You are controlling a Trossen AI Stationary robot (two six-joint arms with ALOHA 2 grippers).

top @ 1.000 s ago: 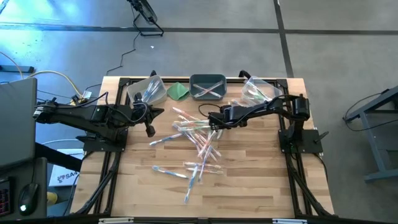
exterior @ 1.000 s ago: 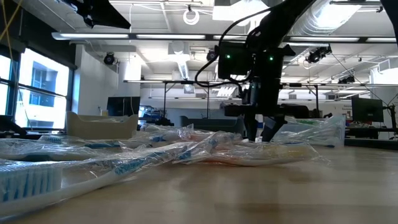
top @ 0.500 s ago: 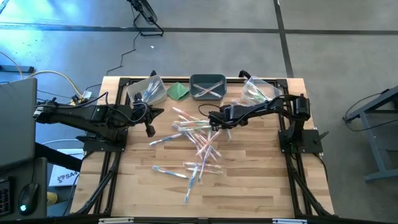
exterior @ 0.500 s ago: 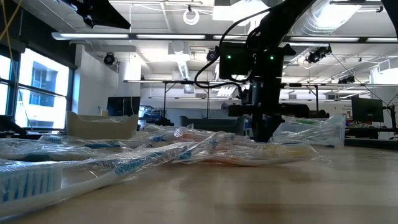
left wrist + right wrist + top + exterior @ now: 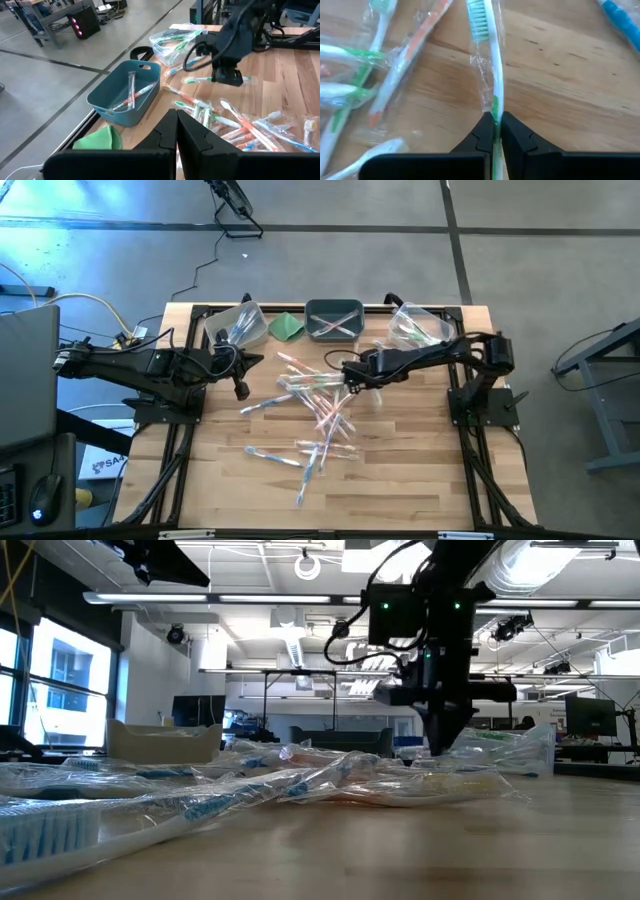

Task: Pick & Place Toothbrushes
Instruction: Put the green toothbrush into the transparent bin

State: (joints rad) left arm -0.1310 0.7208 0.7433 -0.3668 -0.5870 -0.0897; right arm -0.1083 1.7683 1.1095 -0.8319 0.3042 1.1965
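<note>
Right wrist view: right gripper (image 5: 494, 131) with fingers (image 5: 482, 131) pinching a green toothbrush (image 5: 487, 55) in clear wrap, green bristles far from the fingers, over the wooden worktop (image 5: 560, 75). High view: same gripper (image 5: 349, 378) near the middle of the worktop, at the edge of a heap of wrapped toothbrushes (image 5: 312, 412). More brushes in the teal bin (image 5: 334, 319) and two clear bins (image 5: 236, 326) along the back edge, green cloth (image 5: 287, 327) between two bins. Left gripper (image 5: 241, 389) off to the left side over the worktop, fingers pressed together, holding nothing.
</note>
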